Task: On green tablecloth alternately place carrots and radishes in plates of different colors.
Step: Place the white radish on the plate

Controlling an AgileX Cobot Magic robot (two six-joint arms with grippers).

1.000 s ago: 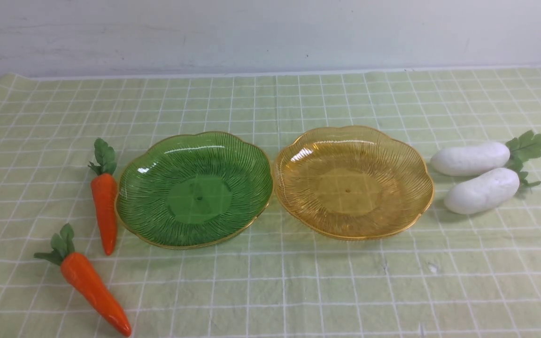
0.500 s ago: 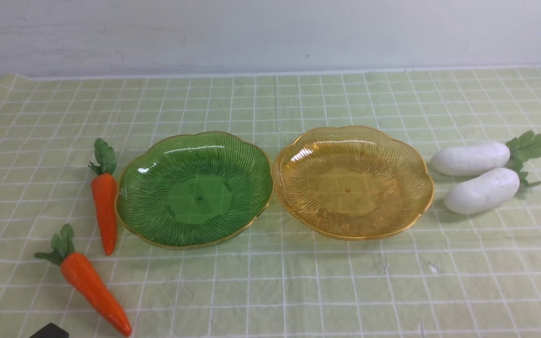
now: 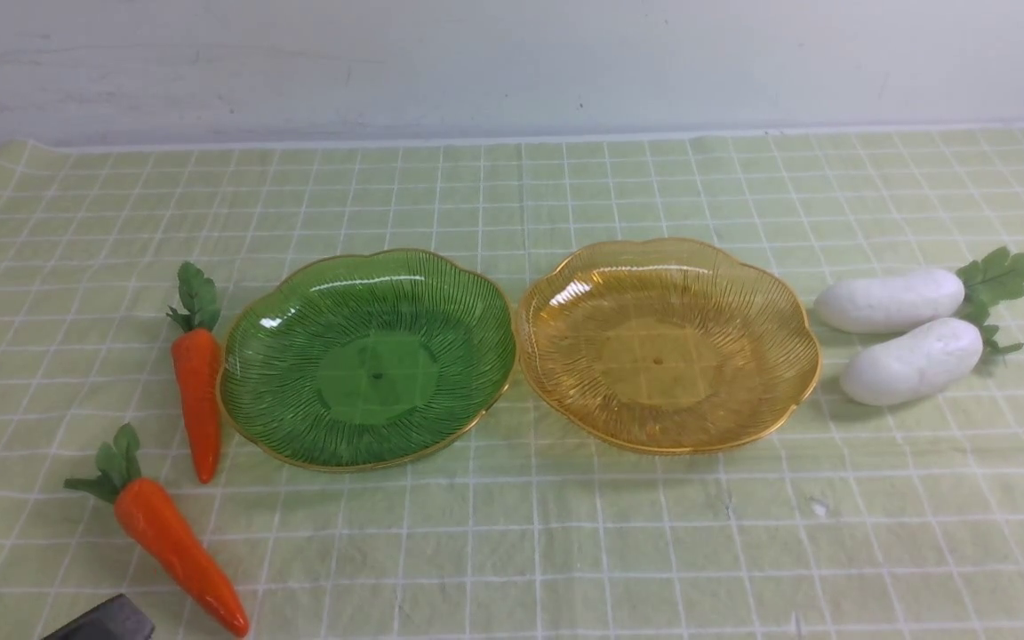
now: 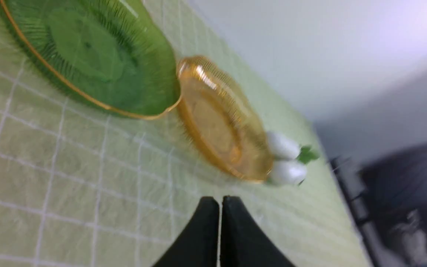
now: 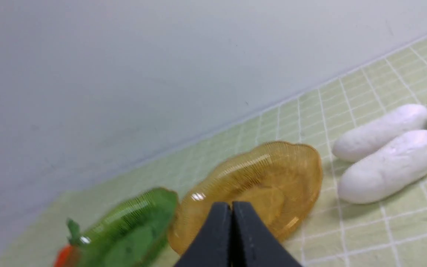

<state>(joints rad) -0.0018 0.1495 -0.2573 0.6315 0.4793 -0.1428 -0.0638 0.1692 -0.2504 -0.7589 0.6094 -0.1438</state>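
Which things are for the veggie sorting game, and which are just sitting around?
For the job: far carrot, near carrot, far radish, near radish, green plate, amber plate, green tablecloth.
Just there: white wall, dark blurry stuff past the table.

left gripper: two matte black fingers are seen, wedge-shaped, tapered to blunt rounded tips, split by a thin pale seam. right gripper: same black tapered pair, darker seam. left arm: only a dark grey, slightly glossy corner is shown in front view.
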